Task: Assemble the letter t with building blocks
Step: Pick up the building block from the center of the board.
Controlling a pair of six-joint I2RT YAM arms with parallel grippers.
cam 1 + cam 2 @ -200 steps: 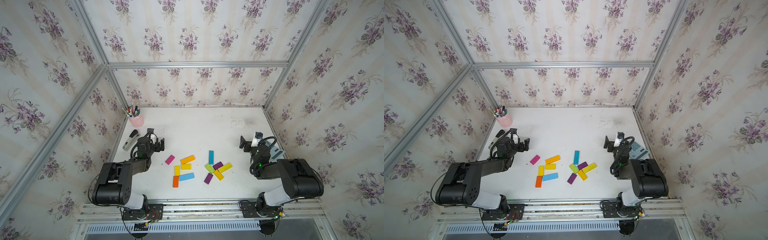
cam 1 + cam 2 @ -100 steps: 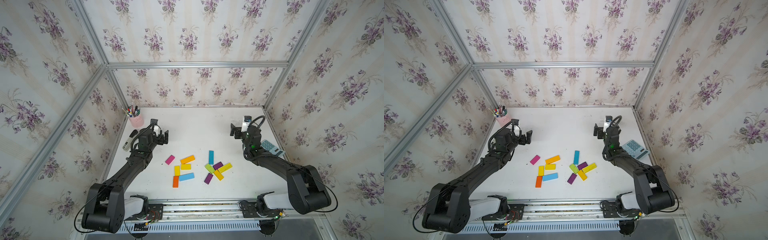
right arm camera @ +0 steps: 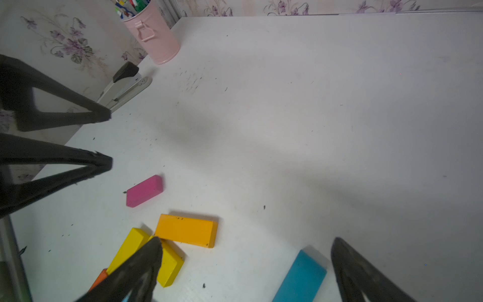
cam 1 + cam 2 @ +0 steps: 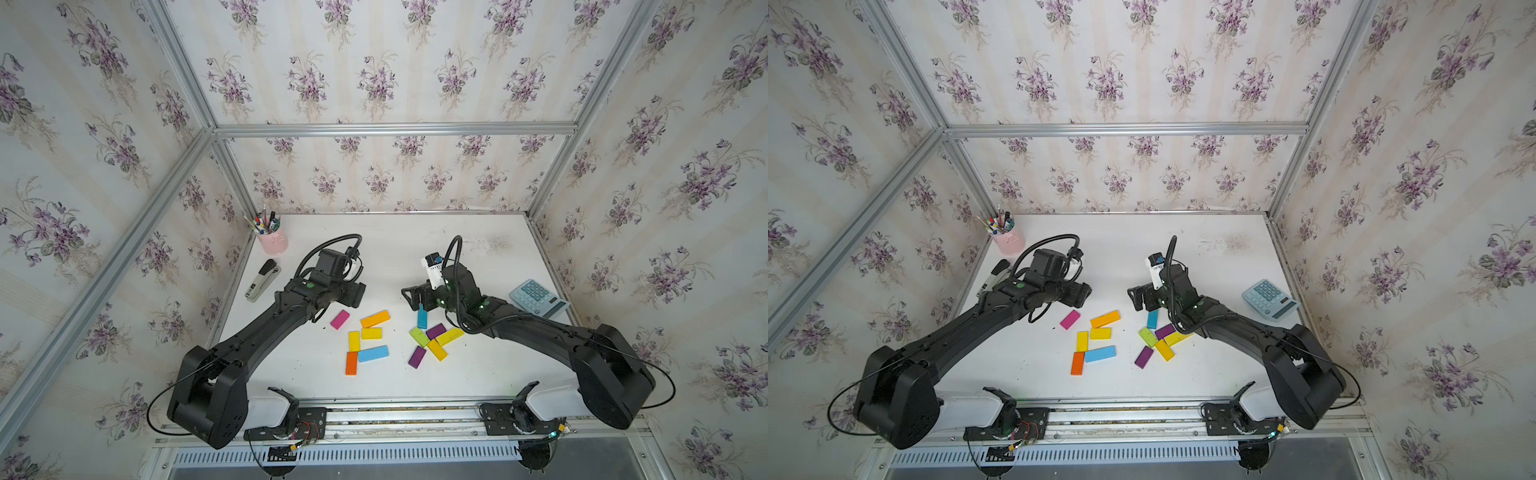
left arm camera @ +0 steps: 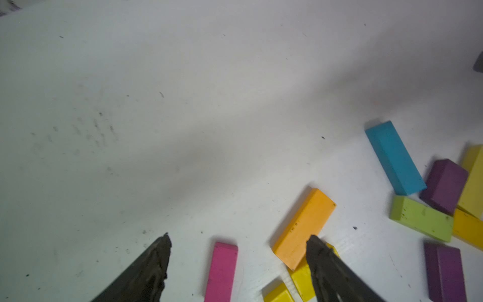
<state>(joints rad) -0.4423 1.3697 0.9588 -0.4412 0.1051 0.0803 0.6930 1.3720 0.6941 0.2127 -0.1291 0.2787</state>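
Note:
Several building blocks lie flat on the white table (image 4: 395,245) in two loose clusters. The left group has a magenta block (image 4: 340,319), an orange-yellow one (image 4: 375,318), two yellow, an orange (image 4: 351,363) and a light blue (image 4: 373,353). The right group has a teal block (image 4: 422,318), a lime (image 4: 419,336), purple and yellow ones. My left gripper (image 4: 355,296) hovers open just behind the magenta block (image 5: 220,272), which shows between its fingertips (image 5: 164,243). My right gripper (image 4: 415,298) is open over the teal block (image 3: 300,277).
A pink pen cup (image 4: 273,243) stands at the back left corner, with a grey-black stapler (image 4: 262,280) in front of it. A pale blue calculator (image 4: 538,298) lies at the right edge. Papered walls close in three sides.
Both arms have stretched out from folded poses near the table's sides towards the middle. The left gripper now hangs by the magenta block, the right by the teal one.

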